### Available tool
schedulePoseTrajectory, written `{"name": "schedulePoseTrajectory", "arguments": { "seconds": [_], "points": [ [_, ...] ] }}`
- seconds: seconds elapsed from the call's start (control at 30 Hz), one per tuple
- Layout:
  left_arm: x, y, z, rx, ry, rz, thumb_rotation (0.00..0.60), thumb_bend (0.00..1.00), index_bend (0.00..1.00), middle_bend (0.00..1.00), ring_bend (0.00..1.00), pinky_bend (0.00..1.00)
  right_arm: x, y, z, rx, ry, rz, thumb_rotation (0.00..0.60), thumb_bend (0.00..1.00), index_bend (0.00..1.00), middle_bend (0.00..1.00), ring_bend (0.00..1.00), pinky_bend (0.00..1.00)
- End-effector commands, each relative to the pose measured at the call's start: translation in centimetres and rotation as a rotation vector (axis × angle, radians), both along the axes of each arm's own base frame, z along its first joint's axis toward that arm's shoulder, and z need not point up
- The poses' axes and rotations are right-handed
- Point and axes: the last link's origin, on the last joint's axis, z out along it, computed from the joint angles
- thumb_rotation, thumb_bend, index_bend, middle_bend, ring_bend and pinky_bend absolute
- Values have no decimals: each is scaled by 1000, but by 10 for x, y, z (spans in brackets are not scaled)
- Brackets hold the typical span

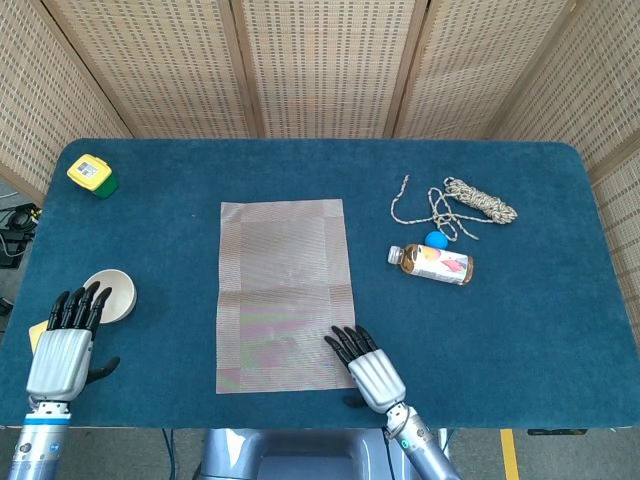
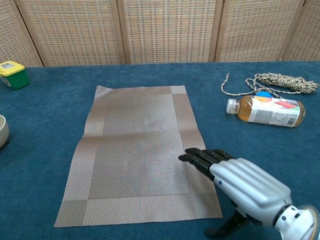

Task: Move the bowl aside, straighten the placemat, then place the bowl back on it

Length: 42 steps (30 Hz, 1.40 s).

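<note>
The woven grey-brown placemat (image 1: 283,290) (image 2: 137,150) lies flat in the middle of the blue table, its long sides nearly square to the table edges. The cream bowl (image 1: 110,294) (image 2: 2,131) stands off the mat at the near left. My left hand (image 1: 64,345) is open just in front of the bowl, fingers pointing at it, holding nothing. My right hand (image 1: 367,367) (image 2: 235,180) is open and flat, with its fingertips (image 2: 192,157) over the mat's near right border.
A tea bottle (image 1: 432,264) (image 2: 265,111) lies on its side at the right with a blue cap (image 1: 436,240) and a coil of rope (image 1: 470,202) (image 2: 272,80) behind it. A yellow-green box (image 1: 92,174) (image 2: 12,74) sits at the far left. A yellow object (image 1: 37,333) lies beside the left hand.
</note>
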Motion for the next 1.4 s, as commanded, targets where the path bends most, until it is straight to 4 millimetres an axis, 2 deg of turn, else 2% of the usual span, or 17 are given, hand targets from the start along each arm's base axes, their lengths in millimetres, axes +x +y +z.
{"name": "schedulePoseTrajectory", "arguments": {
  "seconds": [0.03, 0.43, 0.6, 0.77, 1.03, 1.23, 1.3, 1.4],
  "points": [
    [0, 0, -1, 0, -2, -1, 600, 70, 0, 0, 0, 0, 1, -3, -2, -7, -7, -4, 600, 39, 0, 0, 0, 0],
    [-1, 2, -4, -9, -7, -1, 600, 70, 0, 0, 0, 0, 3, -7, -5, -34, -46, 14, 600, 311, 16, 0, 0, 0],
    [-1, 2, -4, -11, -12, 0, 600, 70, 0, 0, 0, 0, 4, -7, -6, -37, -63, 18, 600, 358, 17, 0, 0, 0],
    [-1, 2, -4, -11, -18, 0, 600, 70, 0, 0, 0, 0, 3, -7, -8, -34, -60, 21, 600, 484, 22, 0, 0, 0],
    [-2, 2, -4, -17, -21, 2, 600, 71, 0, 0, 0, 0, -1, -8, -10, -30, -60, 17, 600, 603, 25, 0, 0, 0],
    [-1, 1, -5, -23, -24, 2, 600, 70, 0, 0, 0, 0, -4, -10, -13, -33, -77, 6, 600, 592, 34, 0, 0, 0],
    [-1, 1, -5, -22, -24, 1, 600, 70, 0, 0, 0, 0, -3, -11, -13, -40, -95, 9, 600, 545, 87, 0, 0, 0],
    [-1, 2, -5, -19, -29, 2, 600, 70, 0, 0, 0, 0, 0, -13, -9, -69, -155, 22, 600, 472, 238, 0, 0, 0]
  ]
}}
